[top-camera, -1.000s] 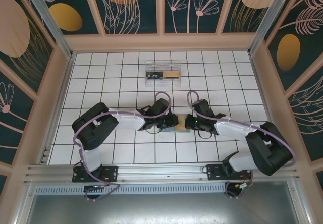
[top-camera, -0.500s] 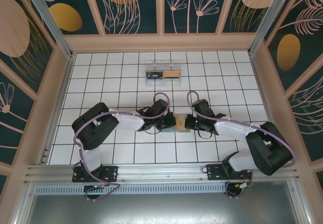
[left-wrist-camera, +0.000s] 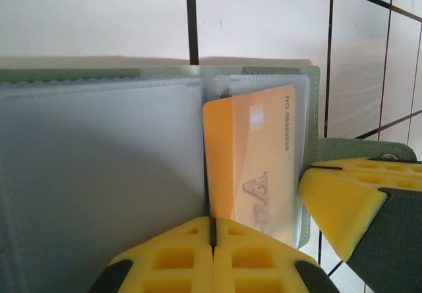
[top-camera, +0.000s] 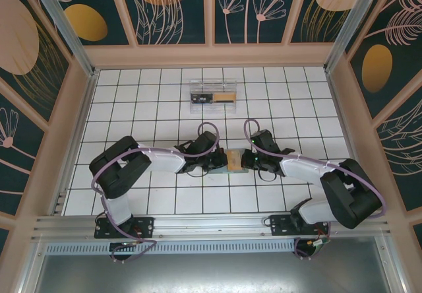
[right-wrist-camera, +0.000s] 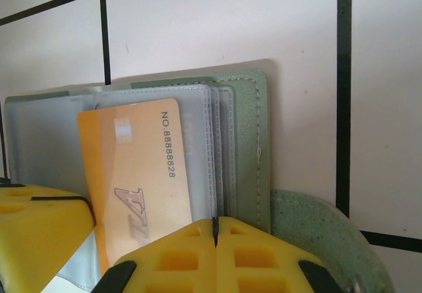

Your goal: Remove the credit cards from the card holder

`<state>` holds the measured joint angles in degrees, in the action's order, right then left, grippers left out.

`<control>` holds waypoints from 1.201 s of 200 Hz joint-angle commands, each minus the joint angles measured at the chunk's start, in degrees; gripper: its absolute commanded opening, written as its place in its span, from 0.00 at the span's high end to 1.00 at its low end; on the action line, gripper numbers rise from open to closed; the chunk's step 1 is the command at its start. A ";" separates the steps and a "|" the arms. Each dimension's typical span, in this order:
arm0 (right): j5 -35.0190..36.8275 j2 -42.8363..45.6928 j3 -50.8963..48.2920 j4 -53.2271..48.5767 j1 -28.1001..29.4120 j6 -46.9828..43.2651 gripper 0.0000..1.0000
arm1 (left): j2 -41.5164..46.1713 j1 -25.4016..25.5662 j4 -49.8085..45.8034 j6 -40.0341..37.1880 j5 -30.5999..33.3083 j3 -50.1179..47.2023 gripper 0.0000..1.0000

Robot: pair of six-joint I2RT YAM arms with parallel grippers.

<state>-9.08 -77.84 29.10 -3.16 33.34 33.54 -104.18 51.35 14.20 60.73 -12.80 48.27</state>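
The card holder (top-camera: 232, 160) lies open on the white tiles between both grippers, grey-green outside (right-wrist-camera: 247, 148) with cloudy clear sleeves (left-wrist-camera: 99, 174) inside. An orange-gold credit card (left-wrist-camera: 257, 167) sits partly out of a sleeve, its left strip bare. My left gripper (left-wrist-camera: 212, 233) is shut on that card's bare edge. My right gripper (right-wrist-camera: 215, 233) is shut on the holder's stacked sleeve edges beside the card (right-wrist-camera: 138, 167). In the top view the left gripper (top-camera: 219, 162) and right gripper (top-camera: 244, 160) face each other across the holder.
A clear plastic box (top-camera: 212, 96) holding a black and a tan card stands further back on the tiled floor. The holder's green closing tab (right-wrist-camera: 316, 233) lies flat by my right fingers. Wooden walls (top-camera: 79, 115) ring the floor.
My left gripper has closed onto the card's edge, and the left arm's elbow has swung slightly left. The right arm and the holder have stayed put.
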 commanded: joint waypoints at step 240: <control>0.62 -1.32 -1.24 -1.67 0.73 0.87 1.00 | 1.71 0.14 4.56 0.01 -3.64 -0.68 0.70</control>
<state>-9.04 -77.84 29.10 -3.16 33.47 33.54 -103.00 51.05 17.39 61.36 -16.03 46.46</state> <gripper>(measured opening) 0.055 0.298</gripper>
